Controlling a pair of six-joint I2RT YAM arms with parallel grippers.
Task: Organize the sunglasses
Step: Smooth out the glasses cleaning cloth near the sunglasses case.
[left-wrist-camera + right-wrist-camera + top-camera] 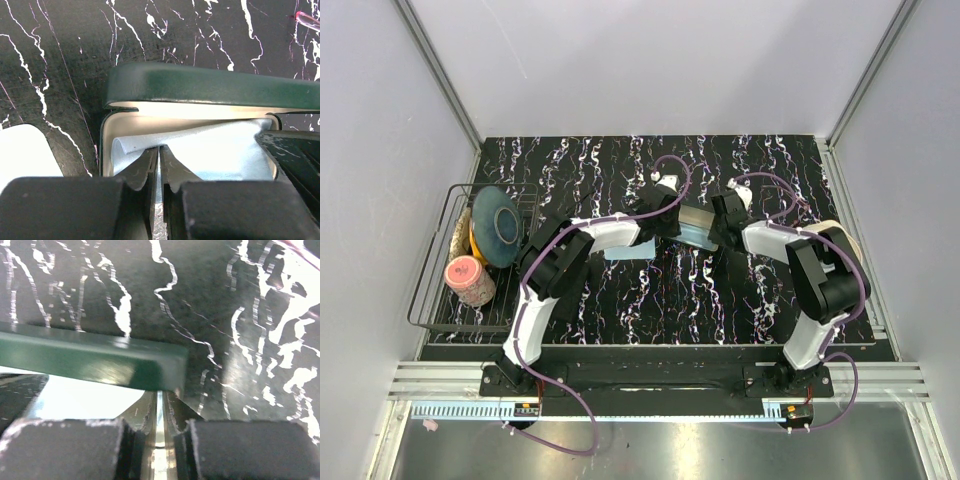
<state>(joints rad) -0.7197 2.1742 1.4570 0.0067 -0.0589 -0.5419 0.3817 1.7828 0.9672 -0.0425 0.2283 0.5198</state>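
From overhead, the dark green hard-shell glasses case [695,225] sits mid-table on the black marble-patterned table [650,290]. Its long axis runs roughly left to right, squarely between the two arms. The left gripper [670,220] is at its left end and the right gripper [725,230] at its right end, both right up against it. I can't pick out any sunglasses from up here. Over to the left wrist camera: the case [210,85] lies broadside, lid wide open and hinged on the far side, so the mouth faces this tool. The pale blue cleaning cloth [220,150] is spread over the cream lining directly ahead. The left gripper [159,165] has its jaws drawn almost together, and a strip of that blue shows between them, so I'd say it is pinching the cloth's near edge. A pink glossy sliver [307,20] peeks in at the far right, too little of it to name. Now the right wrist camera: the green lid [90,362] cuts across from the left and ends at a corner just above the fingers. The right gripper [160,407] is closed to a thin slit right under that corner. I can't tell whether it is nipping the rim of the lower shell or nothing at all. So what matters next is that the opening faces up and to the front, and anything going in or coming out travels across the case's short axis from that side.
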